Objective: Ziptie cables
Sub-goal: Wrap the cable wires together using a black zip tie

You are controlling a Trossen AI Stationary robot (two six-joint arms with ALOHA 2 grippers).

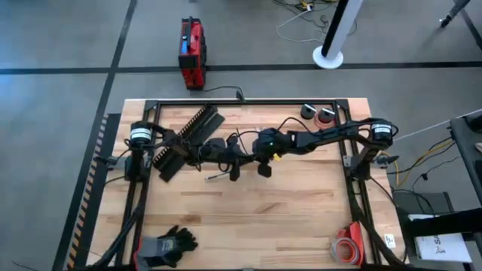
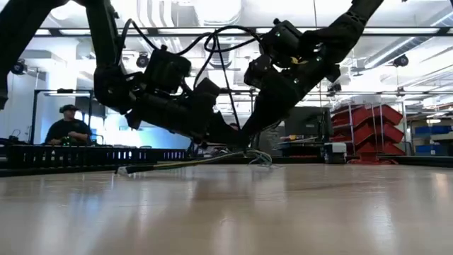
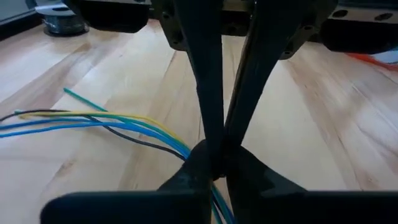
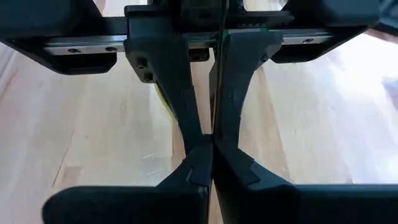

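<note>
Cables (image 3: 93, 121): thin loose wires, blue, yellow, black and one teal, lying on the wooden table (image 1: 286, 203) near its middle. They fan apart at the free end and run together at the other end, where both grippers meet.
Cables, low view: bundle (image 2: 191, 163) lies flat on the tabletop, one end rising into the fingers.
Left gripper (image 3: 211, 163): fingers pinched together on the gathered end of the cables; wires pass between the tips and out under them.
Right gripper (image 4: 210, 154): fingertips pressed together, a thin dark strand (image 4: 219, 37) runs straight up from between them. Whether that strand is one of the cables, can't tell.
Arm layout: in the high view the left arm reaches in from the left edge, the right arm from the right edge; the two grippers (image 1: 245, 154) sit tip to tip near the table centre.
Slotted strip (image 1: 184, 139): long black comb-toothed piece, lying diagonally under the left arm.
Tape rolls: two small ones (image 1: 318, 114) at the far edge; a red one (image 1: 348, 247) at the near right corner.
Glove (image 1: 169, 245): black and grey, near left corner.
Background: a person (image 2: 69, 127) seated far behind the table in the low view.
</note>
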